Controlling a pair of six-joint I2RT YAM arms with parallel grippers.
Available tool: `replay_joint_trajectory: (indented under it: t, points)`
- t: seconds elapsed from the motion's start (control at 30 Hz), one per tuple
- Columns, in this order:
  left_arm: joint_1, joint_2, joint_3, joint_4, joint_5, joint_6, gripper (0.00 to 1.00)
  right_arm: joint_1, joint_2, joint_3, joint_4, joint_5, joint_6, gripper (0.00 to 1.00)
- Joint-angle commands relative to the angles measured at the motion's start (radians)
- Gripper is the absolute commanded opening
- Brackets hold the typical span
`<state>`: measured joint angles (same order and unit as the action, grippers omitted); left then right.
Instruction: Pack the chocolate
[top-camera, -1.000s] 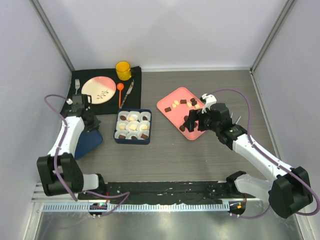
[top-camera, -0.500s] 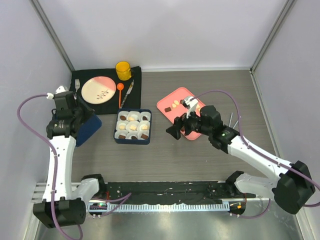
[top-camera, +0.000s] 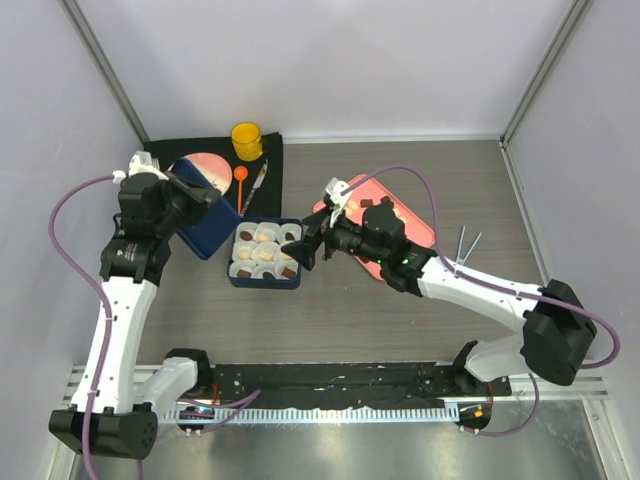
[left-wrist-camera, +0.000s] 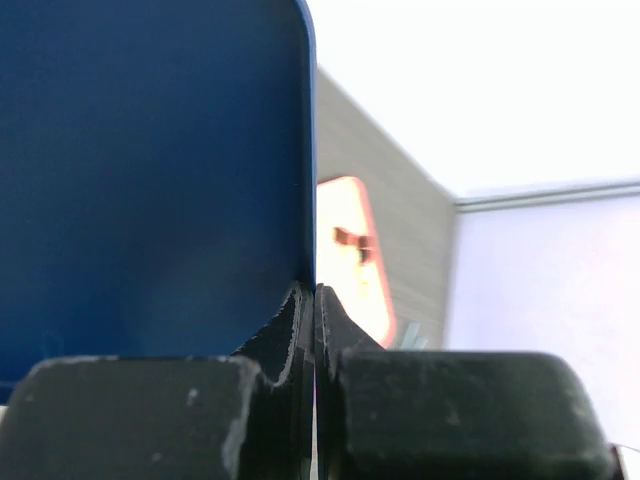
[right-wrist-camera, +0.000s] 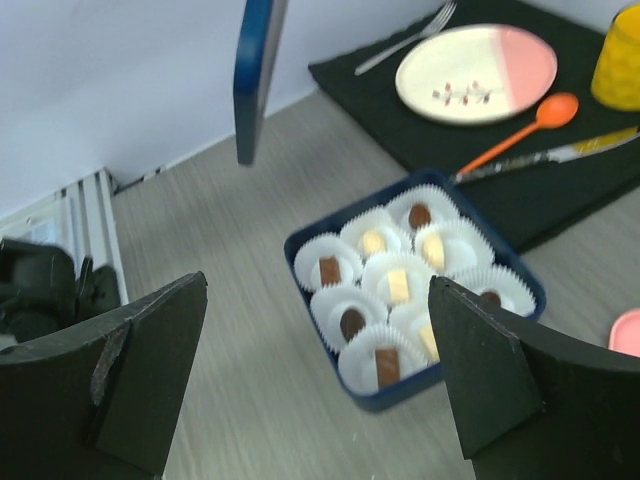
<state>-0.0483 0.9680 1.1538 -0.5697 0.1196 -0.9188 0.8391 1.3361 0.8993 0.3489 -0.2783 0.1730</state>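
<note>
**Nearly packed: box filled, lid held aloft**

Nine white paper cups (right-wrist-camera: 312, 262) are seen in the blue box (top-camera: 262, 285), which is set on the table in front of the black mat (right-wrist-camera: 560, 210). A piece of chocolate (right-wrist-camera: 398, 285), brown or cream, is seated in each cup, so the filling is judged complete. A few spare pieces (top-camera: 368, 203) are left on the pink tray (left-wrist-camera: 340, 210), which lies to the right of the box.

The blue lid (top-camera: 212, 228) is clamped at one edge by the left gripper (left-wrist-camera: 314, 300), whose fingers are pressed tight onto the thin panel. It is carried clear of the table, tilted, to the left of the box and partly above the plate (right-wrist-camera: 475, 70). It is probably held there so that the cups are not disturbed before the lid is lowered. An edge grip of this kind also leaves the flat face free to be laid over the rim.

The right gripper (right-wrist-camera: 315, 345) is held just beside the right edge of the box, high over the table, with its fingers spread wide and nothing between them. From its wrist view the box is framed between the two fingers. This placement is judged either a brace to steady the box during closing, or simply a hand emptied of its piece.

Closing is taken as the step in hand. The lid must be levelled and squared to the rim, or the paper frills may be crushed or a corner left proud.
</note>
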Motion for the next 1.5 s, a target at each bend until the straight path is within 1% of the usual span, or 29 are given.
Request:
replay_joint_trajectory:
  t: [0.0,0.13,0.2,0.23,0.37,0.67,0.87,0.93,0.97,1.03,1.07,1.13,1.23,1.27,1.33,1.37,1.47]
  points:
    - [-0.091,0.001,0.034,0.217,-0.035,-0.14,0.0,0.051,0.057,0.059,0.232,0.186,-0.04,0.98]
    - [-0.166,0.038,0.058,0.319,-0.08,-0.204,0.0,0.074,0.112,0.07,0.329,0.267,-0.047,0.97]
    - [-0.206,0.055,0.067,0.352,-0.097,-0.233,0.0,0.074,0.138,0.073,0.378,0.274,-0.055,0.97]
    - [-0.22,0.058,0.073,0.379,-0.112,-0.242,0.0,0.075,0.144,0.076,0.389,0.307,-0.062,0.97]
    - [-0.272,0.086,0.089,0.422,-0.149,-0.273,0.0,0.075,0.187,0.11,0.426,0.31,-0.086,0.96]
    - [-0.36,0.121,0.098,0.498,-0.175,-0.339,0.0,0.077,0.258,0.17,0.499,0.326,-0.151,0.89]
    - [-0.387,0.115,0.086,0.539,-0.17,-0.38,0.0,0.074,0.273,0.182,0.542,0.318,-0.153,0.8]
    - [-0.394,0.113,0.083,0.547,-0.166,-0.385,0.0,0.075,0.275,0.188,0.539,0.309,-0.156,0.76]
    - [-0.401,0.113,0.081,0.55,-0.164,-0.39,0.0,0.074,0.275,0.19,0.539,0.307,-0.156,0.72]
    - [-0.406,0.113,0.078,0.556,-0.156,-0.397,0.0,0.074,0.273,0.188,0.541,0.309,-0.161,0.69]
    - [-0.412,0.113,0.078,0.556,-0.153,-0.4,0.0,0.074,0.27,0.191,0.541,0.31,-0.167,0.63]
    - [-0.418,0.112,0.07,0.562,-0.144,-0.41,0.0,0.074,0.267,0.193,0.541,0.318,-0.168,0.6]
    - [-0.426,0.103,0.049,0.565,-0.136,-0.428,0.0,0.075,0.264,0.197,0.533,0.327,-0.201,0.49]
    - [-0.429,0.098,0.044,0.565,-0.135,-0.43,0.0,0.074,0.259,0.196,0.53,0.329,-0.204,0.43]
    - [-0.43,0.086,0.035,0.564,-0.136,-0.425,0.0,0.074,0.255,0.197,0.522,0.33,-0.22,0.35]
    - [-0.43,0.078,0.032,0.567,-0.135,-0.422,0.0,0.074,0.252,0.196,0.512,0.333,-0.225,0.28]
    - [-0.43,0.058,0.029,0.533,-0.141,-0.394,0.02,0.074,0.236,0.194,0.487,0.341,-0.256,0.17]
